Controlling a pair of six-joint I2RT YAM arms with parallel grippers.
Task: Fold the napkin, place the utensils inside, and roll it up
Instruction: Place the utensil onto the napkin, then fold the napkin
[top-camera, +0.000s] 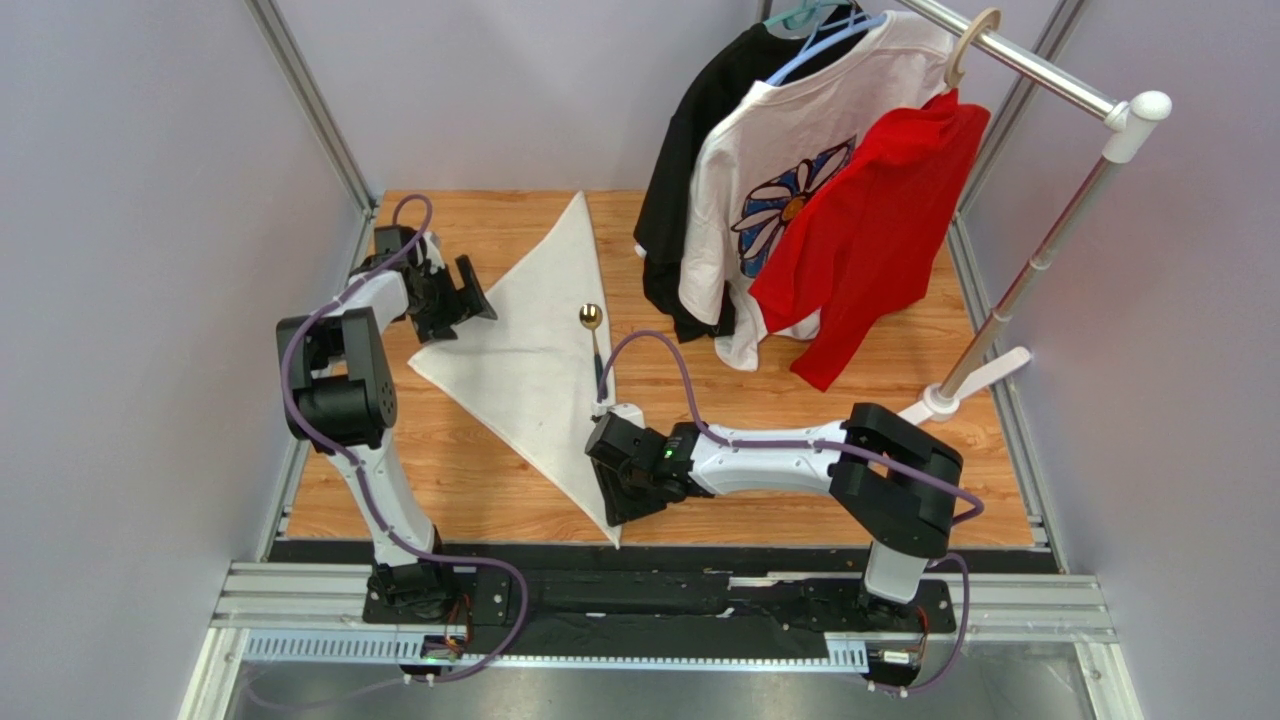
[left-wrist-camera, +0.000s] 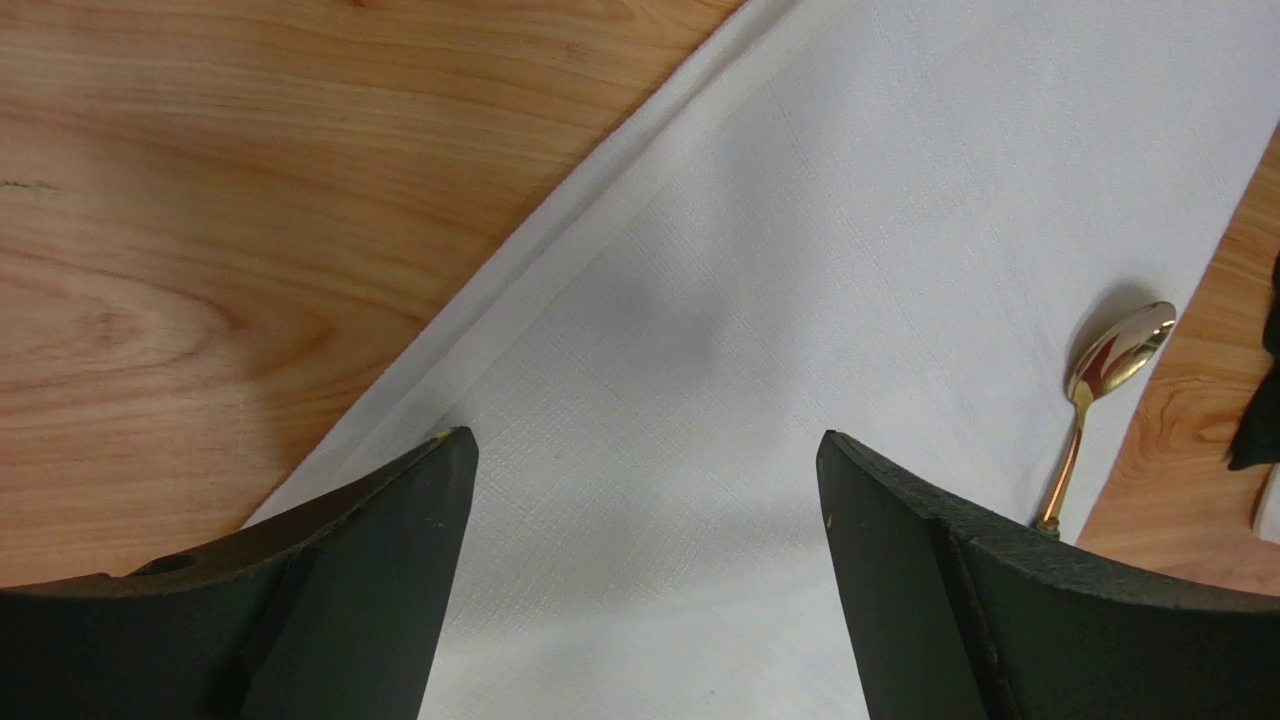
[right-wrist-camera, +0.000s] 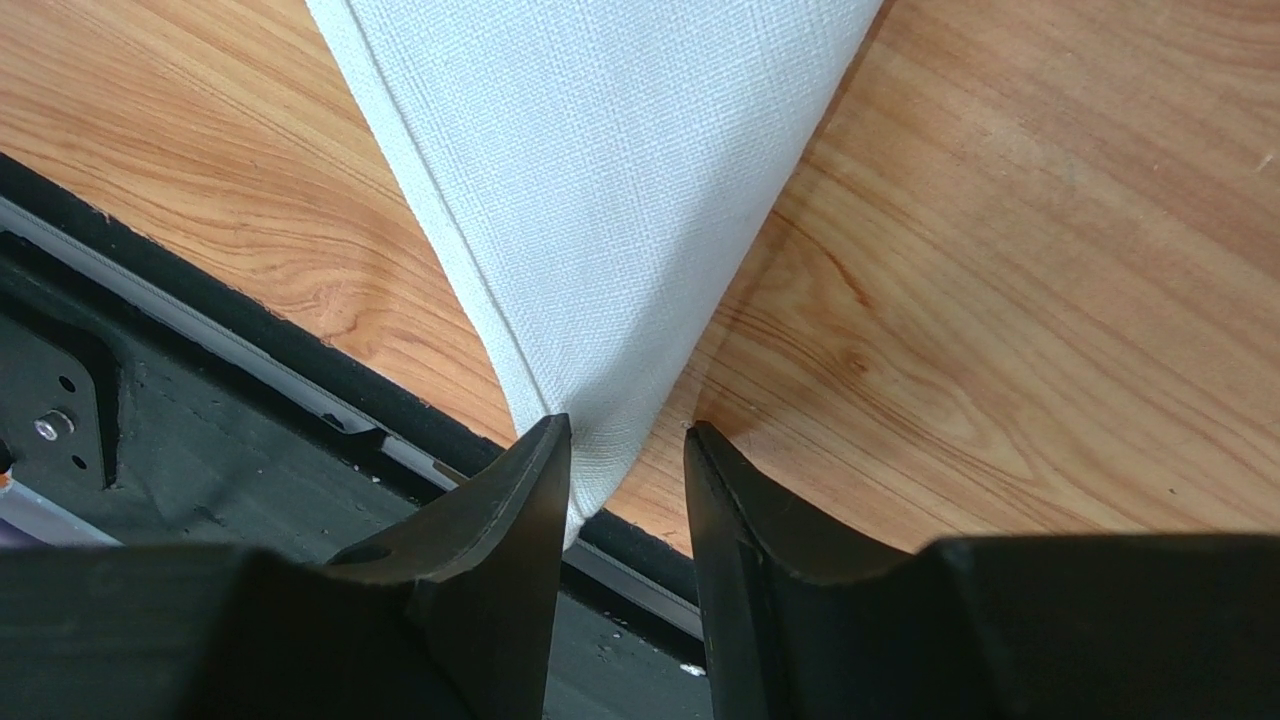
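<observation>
White napkin (top-camera: 526, 353): folded to a triangle, flat on the wooden table (top-camera: 842, 450), left of centre.
Napkin axis: long edge runs 12 to 6 o'clock; the blunt corner points to 9 o'clock.
Spoon (top-camera: 595, 338): lies along the napkin's 3 o'clock edge, gold bowl to 12 o'clock, dark handle to 6 o'clock.
Left gripper (top-camera: 458, 296): over the 9 o'clock corner, jaws spread wide, holding nothing.
Right gripper (top-camera: 619, 503): at the 6 o'clock tip, jaws narrowly parted with the cloth point between them; no clamping visible.
</observation>
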